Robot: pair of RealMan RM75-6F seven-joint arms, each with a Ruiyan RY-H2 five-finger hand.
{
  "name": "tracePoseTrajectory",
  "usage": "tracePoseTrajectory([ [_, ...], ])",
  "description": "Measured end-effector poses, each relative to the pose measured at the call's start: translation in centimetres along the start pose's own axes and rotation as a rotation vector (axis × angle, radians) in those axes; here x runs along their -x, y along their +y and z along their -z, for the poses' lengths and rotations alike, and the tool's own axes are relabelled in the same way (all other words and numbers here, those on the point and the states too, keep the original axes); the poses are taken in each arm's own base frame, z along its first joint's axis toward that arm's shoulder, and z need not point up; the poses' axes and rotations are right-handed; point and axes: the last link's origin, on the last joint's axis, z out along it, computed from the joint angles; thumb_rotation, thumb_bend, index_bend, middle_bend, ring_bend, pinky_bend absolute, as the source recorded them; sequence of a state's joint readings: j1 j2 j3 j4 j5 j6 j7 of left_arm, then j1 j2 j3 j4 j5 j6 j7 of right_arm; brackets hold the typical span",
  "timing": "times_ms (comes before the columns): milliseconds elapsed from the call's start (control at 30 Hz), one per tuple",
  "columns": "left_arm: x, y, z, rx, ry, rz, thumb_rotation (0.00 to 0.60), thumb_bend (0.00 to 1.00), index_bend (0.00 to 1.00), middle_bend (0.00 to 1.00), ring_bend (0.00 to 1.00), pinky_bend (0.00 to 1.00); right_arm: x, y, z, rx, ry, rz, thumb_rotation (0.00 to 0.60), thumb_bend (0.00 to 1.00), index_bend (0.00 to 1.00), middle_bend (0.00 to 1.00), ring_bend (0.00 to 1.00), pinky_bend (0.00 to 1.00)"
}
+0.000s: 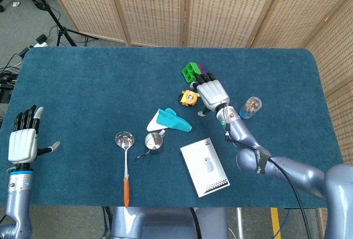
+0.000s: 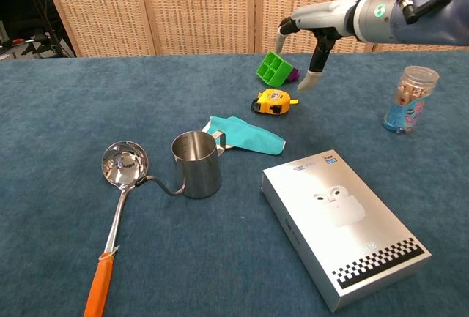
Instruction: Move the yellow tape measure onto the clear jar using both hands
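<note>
The small yellow tape measure lies on the blue felt-covered table, just in front of a green compartmented plastic block and well apart from the clear plastic jar with a cartoon-printed label, which stands upright toward the table's right side. The right hand hovers above the tape measure, fingers spread, holding nothing – the chest view shows clear air between them. Only the head view shows the left hand, spread and empty at the table's left edge. Nearer the front sit a teal folded cloth, a steel pitcher, a steel ladle with an orange handle and a white earbud box – behind the table stand woven wicker screens
</note>
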State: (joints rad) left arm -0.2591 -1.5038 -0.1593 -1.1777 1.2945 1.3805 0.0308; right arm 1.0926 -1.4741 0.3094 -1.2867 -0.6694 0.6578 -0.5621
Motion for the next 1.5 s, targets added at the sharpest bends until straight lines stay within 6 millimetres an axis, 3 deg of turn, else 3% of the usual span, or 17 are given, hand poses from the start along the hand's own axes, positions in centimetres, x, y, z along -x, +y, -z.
tracePoseTrajectory([
  [300, 0.7, -0.1, -0.1, -0.006, -0.033, 0.007, 0.493, 0.10, 0.02, 0.00, 0.00, 0.00, 0.8, -0.8, -2.7, -0.005, -0.031, -0.012, 0.600, 0.10, 0.22, 0.00, 0.00, 0.00],
  [733, 1.7, -0.4, -0.3, -0.017, -0.077, 0.011, 0.493, 0.10, 0.02, 0.00, 0.00, 0.00, 1.4, 0.2, -6.0, 0.018, -0.093, -0.021, 0.600, 0.10, 0.20, 0.00, 0.00, 0.00],
  [1500, 2.5, -0.4, -0.3, -0.019, -0.108, 0.021, 0.492, 0.10, 0.02, 0.00, 0.00, 0.00, 4.2, 0.4, -7.5, 0.038, -0.179, -0.024, 0.600, 0.13, 0.16, 0.00, 0.00, 0.00],
])
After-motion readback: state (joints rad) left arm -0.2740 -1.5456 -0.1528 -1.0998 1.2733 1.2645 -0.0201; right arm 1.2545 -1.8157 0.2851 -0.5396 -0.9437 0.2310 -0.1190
